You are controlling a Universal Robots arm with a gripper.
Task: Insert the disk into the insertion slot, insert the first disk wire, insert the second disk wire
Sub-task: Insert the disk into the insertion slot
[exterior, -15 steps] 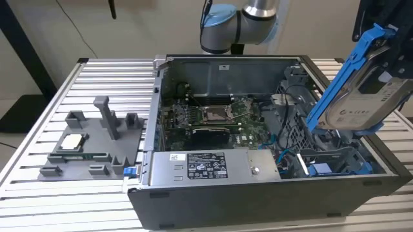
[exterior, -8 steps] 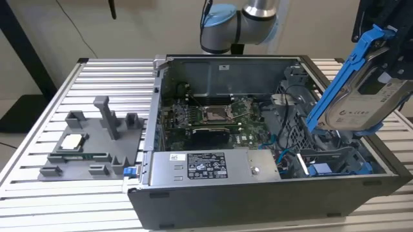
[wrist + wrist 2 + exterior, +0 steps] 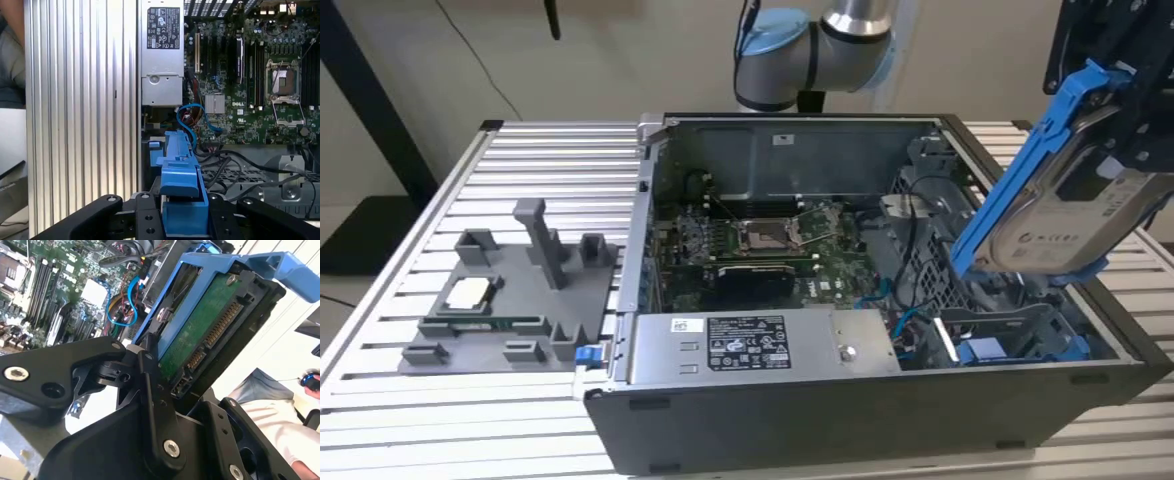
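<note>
My gripper [image 3: 1126, 140] is shut on the disk [image 3: 1067, 205], a silver-grey drive with a white label in a bright blue carrier frame. I hold it tilted on edge in the air above the open computer case, at the exterior view's right. The grey insertion slot [image 3: 1007, 325] with blue side rails lies below it in the case's near right corner. In the second wrist view the disk's green circuit board and connector [image 3: 200, 332] show between the black fingers [image 3: 150, 390]. In the first wrist view the blue carrier [image 3: 180, 172] sits in my gripper [image 3: 182, 217].
A silver power supply box [image 3: 761, 345] lies along the case front, and the motherboard with its square socket [image 3: 761, 235] lies behind it. Loose blue cables [image 3: 192, 117] curl beside the bay. A grey fixture tray [image 3: 507, 300] sits on the slatted table. A person [image 3: 280, 425] sits nearby.
</note>
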